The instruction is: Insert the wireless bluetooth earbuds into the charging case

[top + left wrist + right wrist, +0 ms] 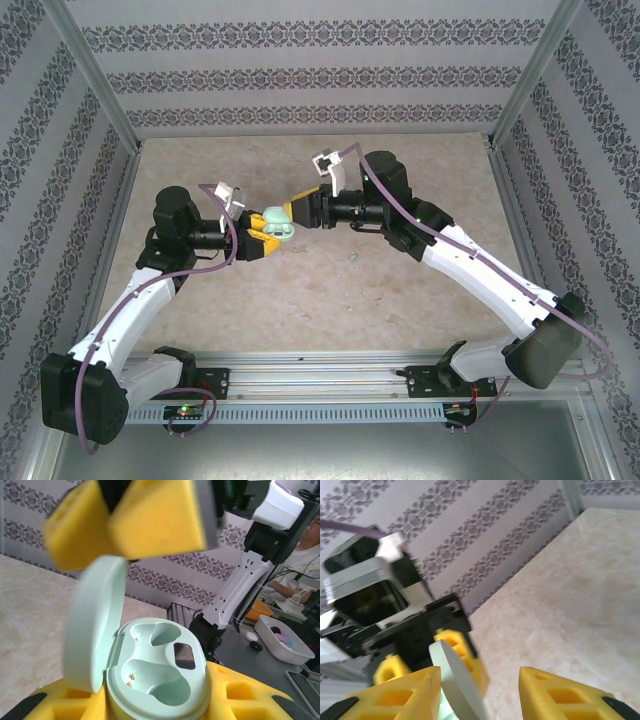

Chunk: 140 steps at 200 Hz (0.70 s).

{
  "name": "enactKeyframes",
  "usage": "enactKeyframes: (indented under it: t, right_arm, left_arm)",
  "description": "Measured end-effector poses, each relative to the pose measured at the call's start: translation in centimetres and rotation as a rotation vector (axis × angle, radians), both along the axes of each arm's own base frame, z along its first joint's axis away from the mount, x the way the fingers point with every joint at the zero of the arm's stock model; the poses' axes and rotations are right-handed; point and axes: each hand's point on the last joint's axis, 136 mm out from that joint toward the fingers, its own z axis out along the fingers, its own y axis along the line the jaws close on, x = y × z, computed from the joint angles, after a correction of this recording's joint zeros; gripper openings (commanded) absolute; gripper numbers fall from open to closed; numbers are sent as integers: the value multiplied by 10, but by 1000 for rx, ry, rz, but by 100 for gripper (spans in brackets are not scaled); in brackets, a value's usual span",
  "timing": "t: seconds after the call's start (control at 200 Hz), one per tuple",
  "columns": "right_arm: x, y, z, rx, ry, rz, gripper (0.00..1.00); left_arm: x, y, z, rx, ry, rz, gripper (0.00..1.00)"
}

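Case point(160, 680), mint-green, lid point(95, 630) raised, gripped by left pincer point(265, 238); right pincer point(480, 692) parted around lid.

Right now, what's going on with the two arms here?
The left gripper is shut on a pale green oval plastic charging case. The case's hinged lid stands open, and both earbud sockets are empty. The right gripper is open and holds nothing, with its yellow fingers on either side of the lid's edge. A small pale speck on the beige table may be an earbud, but it is too small to tell.
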Motion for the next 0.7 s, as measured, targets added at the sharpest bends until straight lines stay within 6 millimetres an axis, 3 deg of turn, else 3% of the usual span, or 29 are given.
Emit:
enactKeyframes:
  t: [0.395, 0.545, 0.699]
  right_arm:
    - [6, -6, -4, -3, 26, -51, 55]
    - [13, -21, -2, -8, 33, -114, 57]
    - [6, -29, 5, 11, 24, -125, 57]
  left_arm:
    - [0, 0, -1, 1, 14, 3, 17]
    - [-1, 0, -4, 11, -18, 0, 20]
    - [1, 1, -10, 26, -16, 13, 21]
